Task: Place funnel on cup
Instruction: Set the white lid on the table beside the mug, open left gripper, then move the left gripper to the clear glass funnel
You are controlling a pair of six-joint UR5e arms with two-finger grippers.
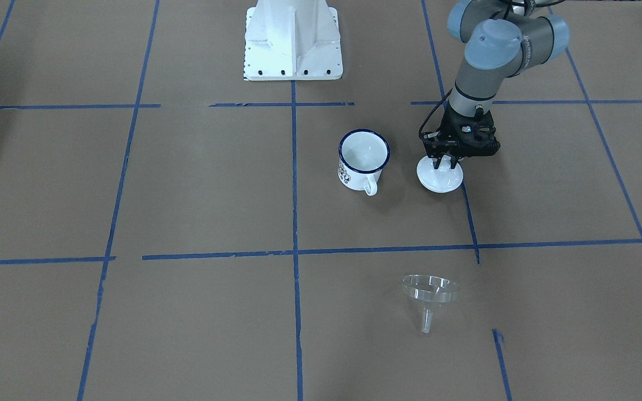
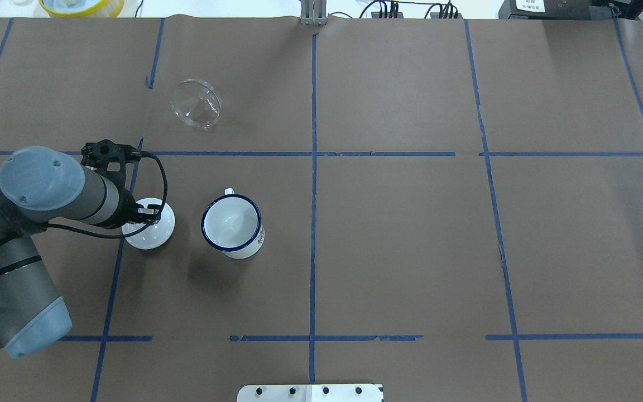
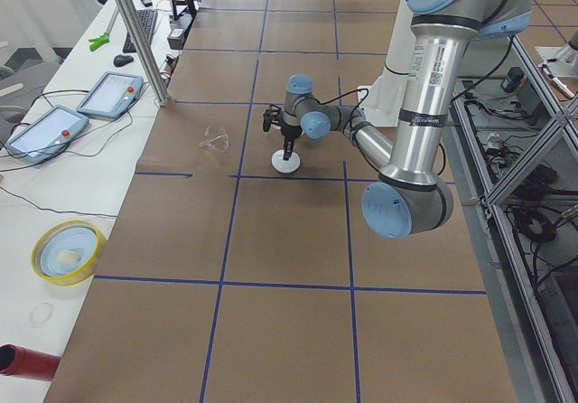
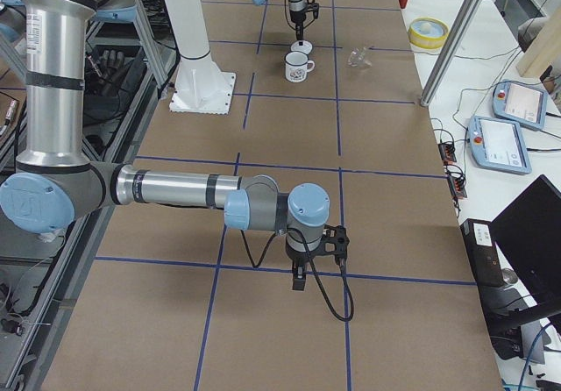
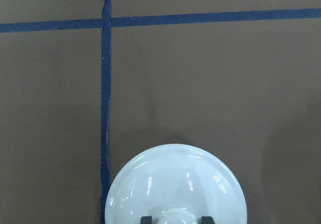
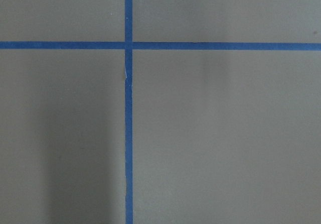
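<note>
Brown paper crossed with blue tape (image 2: 313, 167) covered the tabletop (image 2: 411, 251); over it the left arm (image 2: 37, 190) reached down, its jaws closed on the knob (image 5: 175, 216) of a white lid (image 2: 154, 234) resting there, while the right arm (image 4: 175, 188) hung low well apart, its jaws' state impossible to tell. The cup (image 2: 232, 225) stood upright just beside the lid. The funnel (image 2: 196, 104) lay tipped on its side past the tape line farther from the robot, well apart from both.

A white knobbed lid (image 1: 439, 179) sits right of centre in the frame. Blue tape lines (image 1: 294, 184) cross the brown surface (image 1: 198, 184).
</note>
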